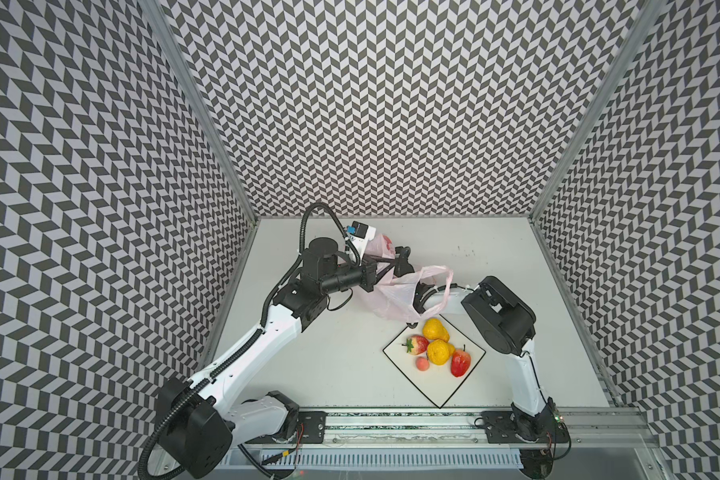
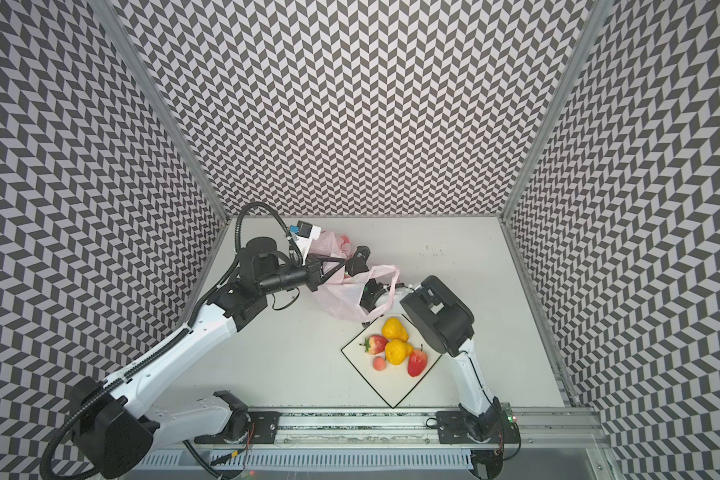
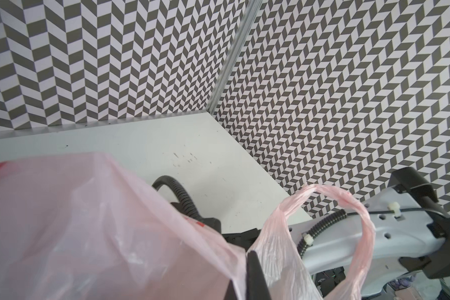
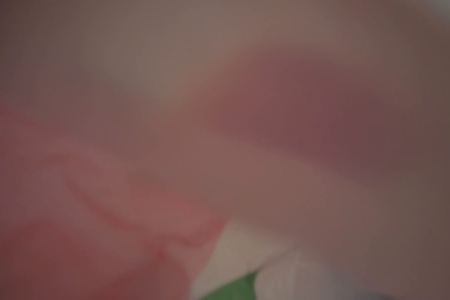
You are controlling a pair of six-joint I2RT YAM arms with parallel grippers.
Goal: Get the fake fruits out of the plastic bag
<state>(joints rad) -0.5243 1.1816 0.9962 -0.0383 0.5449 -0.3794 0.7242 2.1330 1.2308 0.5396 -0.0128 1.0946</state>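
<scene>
Plastic bag point(image 1: 391, 299), thin, crinkled and translucent pale pink, sits around the middle of the bench point(image 1: 329, 361), toward its far side. Its lower edge is just beside the far corner of the plate point(image 1: 441, 392).

The film veils a good deal. The right tool point(image 1: 420, 297) reaches in through the mouth and is only partly hidden by the plastic. I cannot tell how wide its jaws stand or whether they hold anything. The right wrist view is a pink-red blur with a green smear point(image 4: 231, 288) that cannot be identified. One loop handle point(image 1: 443, 276) rings the right arm's white forearm.

The left tool point(image 1: 402, 262) is closed, pinching the bag's upper edge. In the left wrist view, film lies on both sides of a dark finger point(image 3: 256, 275), which the frame cuts off.

Five glossy fake fruits point(image 1: 437, 349) lie on the flat white square plate with its thin black rim, right of centre and nearer:
- Two bumpy yellow-orange ones point(image 1: 435, 329) sit together.
- A strawberry point(image 1: 417, 344) with green leaves is to their left.
- A tiny pink peach point(image 1: 422, 364) is nearer.
- A red pointed fruit point(image 1: 460, 363) with a stem is on the right.
</scene>
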